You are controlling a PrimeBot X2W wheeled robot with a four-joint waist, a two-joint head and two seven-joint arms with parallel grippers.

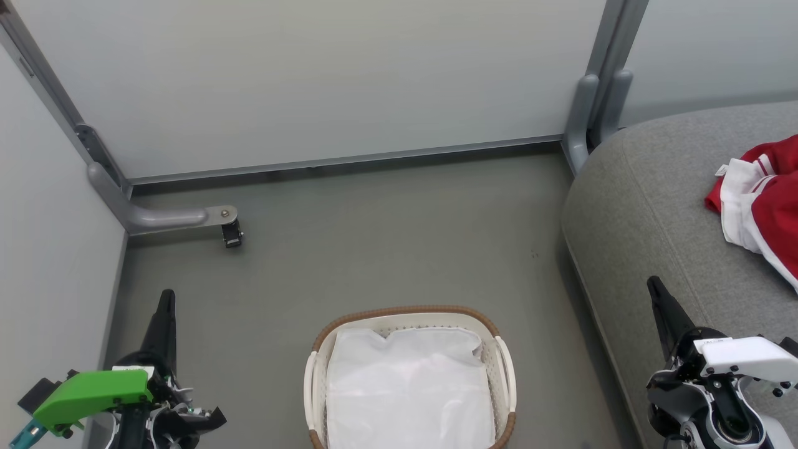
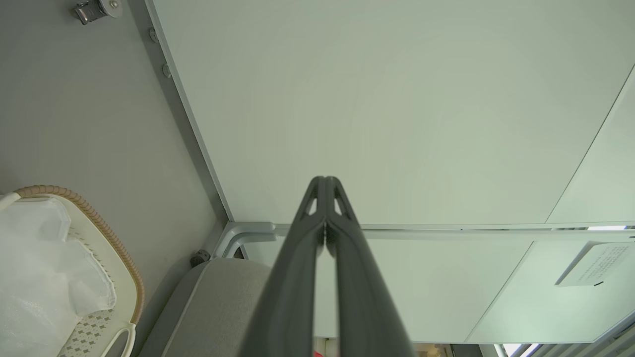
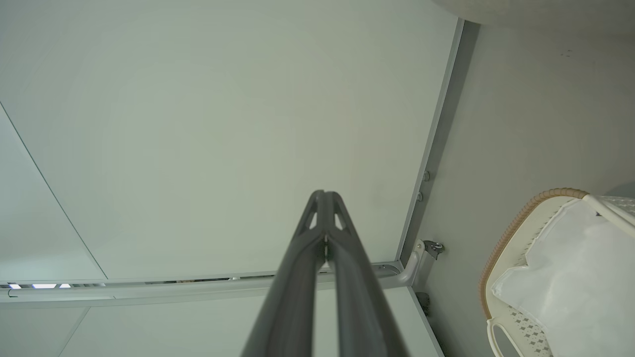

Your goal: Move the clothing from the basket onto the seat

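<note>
Left gripper (image 1: 167, 293) and right gripper (image 1: 653, 282) are hanging clenched, empty, basket (image 1: 405, 310) between them; clothing (image 1: 773, 206), possibly one piece, is lying on seat (image 1: 642, 206) beside the right one.

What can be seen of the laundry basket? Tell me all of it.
The laundry basket is oval, of white perforated plastic, with a brown woven-look rim and a white handle at each side. A crumpled white liner covers what shows of its inside. It stands upright on the grey floor, apart from the grey seat, with nothing else touching it.
</note>
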